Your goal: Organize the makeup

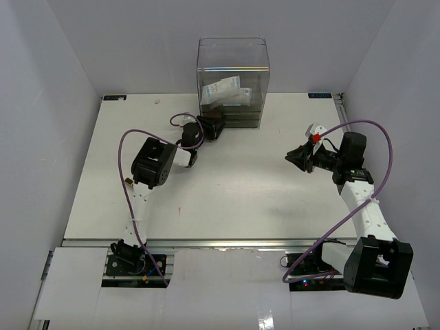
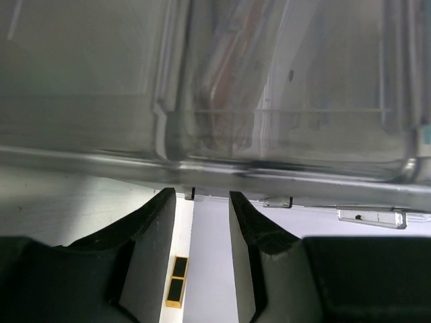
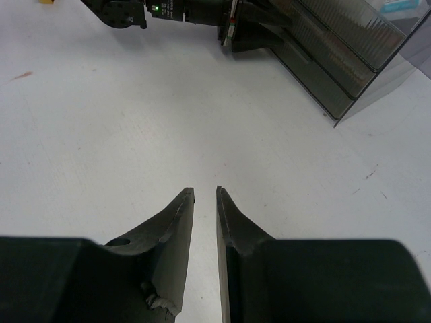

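Observation:
The clear drawer box [image 1: 232, 75] stands at the back middle of the table, with white-blue sachets [image 1: 225, 91] of the makeup lying in its upper part. My left gripper [image 1: 216, 129] is right at the box's lower front, open, with nothing between its fingers [image 2: 153, 229]. In the left wrist view the box's clear wall [image 2: 303, 87] fills the top, and a pinkish flat item [image 2: 225, 81] shows blurred through it. My right gripper [image 1: 294, 158] hovers over bare table at the right. Its fingers [image 3: 176, 229] stand a narrow gap apart and hold nothing.
The box's dark lower drawers [image 3: 330, 67] show in the right wrist view, with the left arm [image 3: 195, 12] in front of them. A small yellow-and-black block [image 2: 176, 281] lies on the table well away from the left fingers. Grey walls close in the table on three sides.

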`<state>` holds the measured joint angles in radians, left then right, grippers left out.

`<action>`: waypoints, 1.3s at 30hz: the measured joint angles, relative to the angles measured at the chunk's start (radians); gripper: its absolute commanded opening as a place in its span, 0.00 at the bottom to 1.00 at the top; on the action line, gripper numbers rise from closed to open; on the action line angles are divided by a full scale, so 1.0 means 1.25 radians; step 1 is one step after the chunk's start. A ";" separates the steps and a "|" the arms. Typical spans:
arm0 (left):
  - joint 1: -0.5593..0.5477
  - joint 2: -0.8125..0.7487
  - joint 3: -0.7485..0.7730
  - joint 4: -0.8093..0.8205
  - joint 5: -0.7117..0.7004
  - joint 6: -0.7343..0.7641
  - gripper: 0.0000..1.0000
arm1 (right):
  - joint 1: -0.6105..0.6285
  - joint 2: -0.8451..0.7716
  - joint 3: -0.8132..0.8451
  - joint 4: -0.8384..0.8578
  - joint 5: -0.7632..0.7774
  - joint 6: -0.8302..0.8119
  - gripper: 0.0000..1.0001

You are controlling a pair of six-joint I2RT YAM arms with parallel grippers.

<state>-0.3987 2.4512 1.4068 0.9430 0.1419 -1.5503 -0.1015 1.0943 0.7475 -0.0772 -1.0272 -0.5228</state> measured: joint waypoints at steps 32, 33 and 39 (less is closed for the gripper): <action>-0.028 -0.036 -0.186 0.180 -0.016 -0.026 0.06 | -0.009 0.000 0.000 0.000 -0.001 0.014 0.26; -0.030 -0.044 -0.204 0.190 -0.015 -0.026 0.07 | -0.010 0.000 0.000 0.000 -0.001 0.014 0.26; -0.047 -0.101 -0.337 0.251 -0.015 -0.026 0.12 | -0.014 0.000 0.000 0.000 -0.001 0.015 0.26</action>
<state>-0.4575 2.3249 0.9857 1.2569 0.1233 -1.5830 -0.1184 1.0943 0.7475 -0.0776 -1.0279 -0.5037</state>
